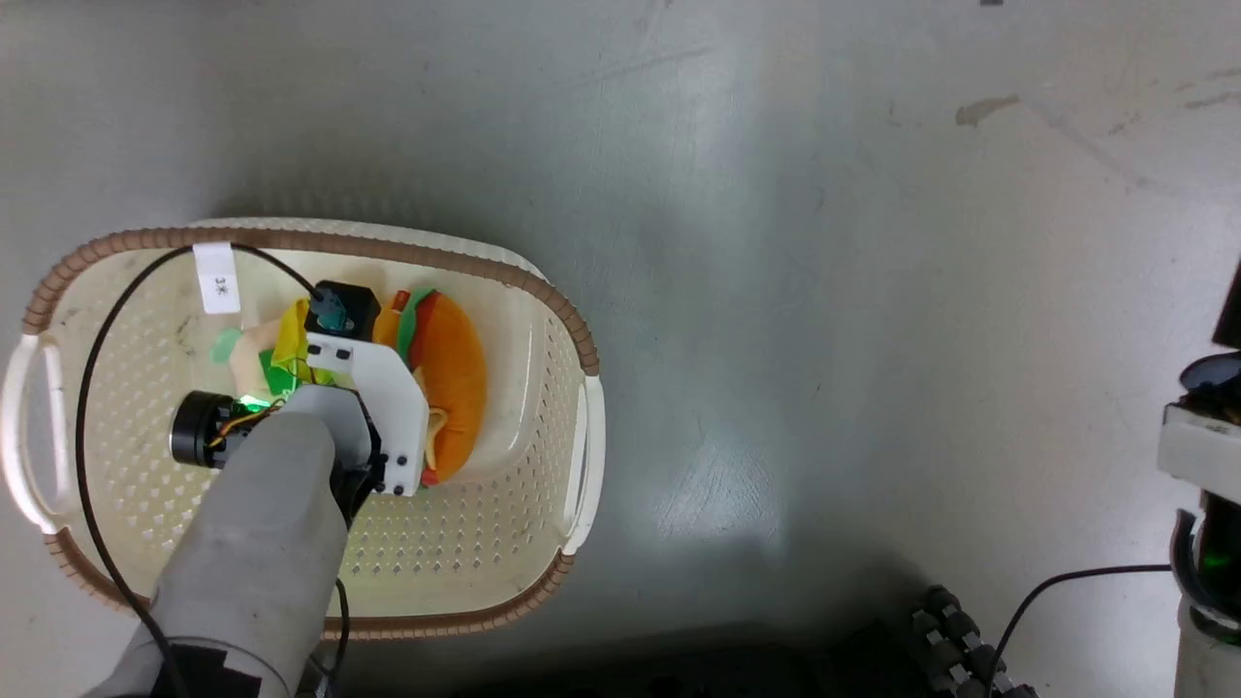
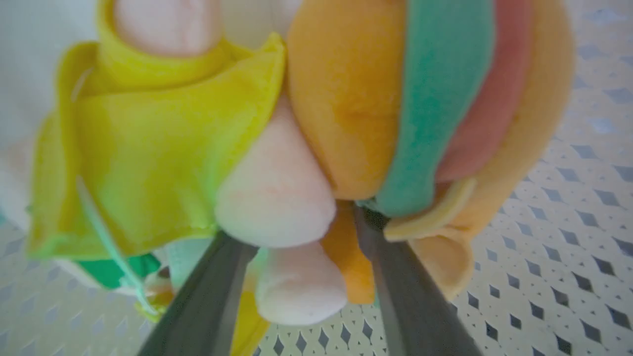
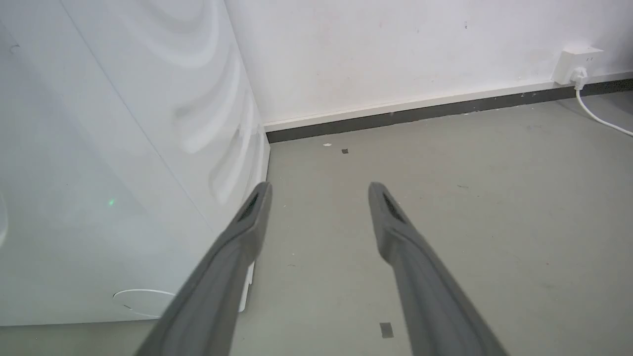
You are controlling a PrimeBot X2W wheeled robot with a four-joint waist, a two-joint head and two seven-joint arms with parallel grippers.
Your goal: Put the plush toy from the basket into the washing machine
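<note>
Left jaws parted astride plush toy (image 2: 346, 109), lying in basket (image 1: 485, 543)

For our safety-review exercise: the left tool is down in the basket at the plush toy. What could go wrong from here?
The left tool straddles only a small pink limb of the plush toy, so the toy may slip or dangle. Its black cable arcs over the basket and might snag.

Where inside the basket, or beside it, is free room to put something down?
Inside the basket, bare bottom lies between the plush toy and the right handle, and along the near rim. The grey floor right of the basket is wide open. The middle is crowded: the left gripper and its arm are at the toy.
</note>
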